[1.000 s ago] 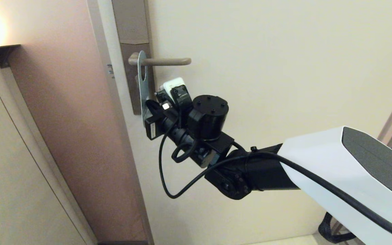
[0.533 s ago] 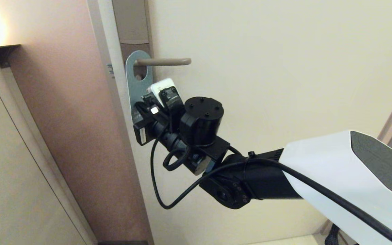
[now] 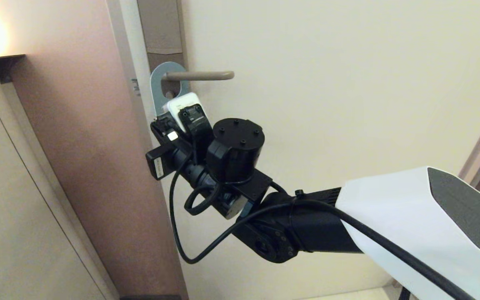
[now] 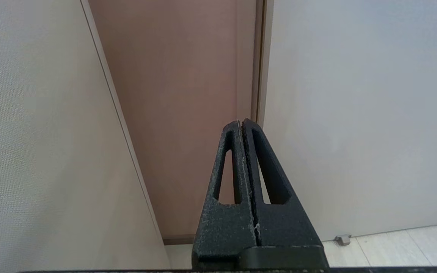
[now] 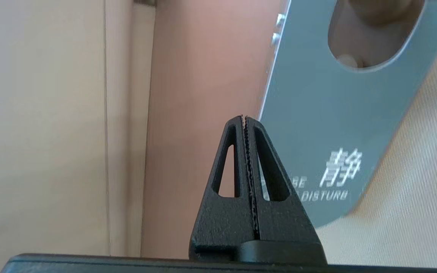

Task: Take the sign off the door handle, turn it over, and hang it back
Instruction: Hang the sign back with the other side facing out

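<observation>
the flat blue oblong sign card with rounded ends (image 3: 159, 89) hangs by its oval hole on the slim beige-bronze metal lever of the door handle (image 3: 200, 76), close to the tall narrow backplate (image 3: 161, 31) at the left edge of the cream door (image 3: 348, 83). in the right wrist view the blue face shows, with white printed characters and the word "disturb", and the card leans at a slant, not straight down. its lower part is hidden behind the arm in the head view.

the right gripper (image 5: 245, 120) is beside the long edge of the card, in front of the pink-brown wall (image 3: 77, 125) next to the door. its two black fingers are pressed together with nothing between them; the card is not held. the left gripper (image 4: 242, 123) is parked low and away from the handle, also fully closed and empty, pointing toward the bottom of the door.

i judge the card is light and thin, rather stiff like plastic or coated board, and probably smooth, so it may slide in the fingers or swing on the lever when pushed. a good place to take it seems the lower half, on the long edge below the hole, with the fingers across the flat faces. a grip there would leave the hole free to slip off the end of the lever and back on again. the fingers must first open for this.
</observation>
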{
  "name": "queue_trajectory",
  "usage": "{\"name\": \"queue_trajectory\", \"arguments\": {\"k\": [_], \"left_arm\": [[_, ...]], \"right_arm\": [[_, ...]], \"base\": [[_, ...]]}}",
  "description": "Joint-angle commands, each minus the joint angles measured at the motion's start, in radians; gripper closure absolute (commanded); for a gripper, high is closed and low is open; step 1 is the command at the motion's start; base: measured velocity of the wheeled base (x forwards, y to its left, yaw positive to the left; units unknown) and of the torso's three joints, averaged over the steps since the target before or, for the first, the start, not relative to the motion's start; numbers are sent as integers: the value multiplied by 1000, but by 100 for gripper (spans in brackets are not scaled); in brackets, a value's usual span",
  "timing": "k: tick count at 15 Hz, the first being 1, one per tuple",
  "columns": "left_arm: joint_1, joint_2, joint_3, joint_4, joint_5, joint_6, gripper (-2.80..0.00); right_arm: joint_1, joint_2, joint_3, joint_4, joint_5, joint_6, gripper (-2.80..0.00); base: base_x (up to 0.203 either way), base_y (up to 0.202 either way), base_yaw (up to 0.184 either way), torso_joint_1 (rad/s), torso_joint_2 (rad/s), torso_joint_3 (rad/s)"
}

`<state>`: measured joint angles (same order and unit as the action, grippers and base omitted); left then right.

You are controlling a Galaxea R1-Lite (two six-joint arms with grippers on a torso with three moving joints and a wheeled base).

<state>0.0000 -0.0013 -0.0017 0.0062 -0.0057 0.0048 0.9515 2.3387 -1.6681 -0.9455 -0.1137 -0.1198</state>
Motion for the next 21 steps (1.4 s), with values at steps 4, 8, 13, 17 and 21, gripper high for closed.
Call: {"name": "queue_trajectory", "arguments": {"k": [4,8,13,17,21], "left_arm": [[0,1,0,0,0,0,0],[0,1,0,0,0,0,0],[0,1,0,0,0,0,0],[1,1,0,0,0,0,0],[2,1,0,0,0,0,0]], "right_arm": [[-10,64,-48,-9,-64,-1,0],[-10,65,-50,-9,-64,-1,0],[-19,82,-120,-6,-64,2,0],[-35,115,-169,-7,-64,2,0],[-53,157,-206,-7,-64,3,0]], "base": [[0,0,0,0,0,0],[0,0,0,0,0,0],[0,0,0,0,0,0],[0,0,0,0,0,0],[0,0,0,0,0,0]]}}
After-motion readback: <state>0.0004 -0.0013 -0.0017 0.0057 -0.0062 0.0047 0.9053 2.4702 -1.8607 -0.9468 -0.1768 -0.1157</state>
